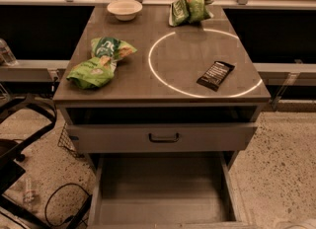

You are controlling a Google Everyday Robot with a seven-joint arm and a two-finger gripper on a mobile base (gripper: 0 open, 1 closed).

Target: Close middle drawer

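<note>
reaching for the open middle drawer (160,196) looks like the step in hand: it stands pulled far out nearest the camera, tray bare, front cut off below the frame. behind it, another drawer (118,138) sits under the table (138,82). the gripper is out of view, so i cannot tell its state; next it must find that front and push straight in.

Dark wrapper (216,75), inside the white ring (150,67) on the counter (153,30): pale print, too small to read.
Green bags (101,62), left of the ring: coloured markings, no legible words.
Green bag (190,9), beyond the ring: nothing readable.
</note>
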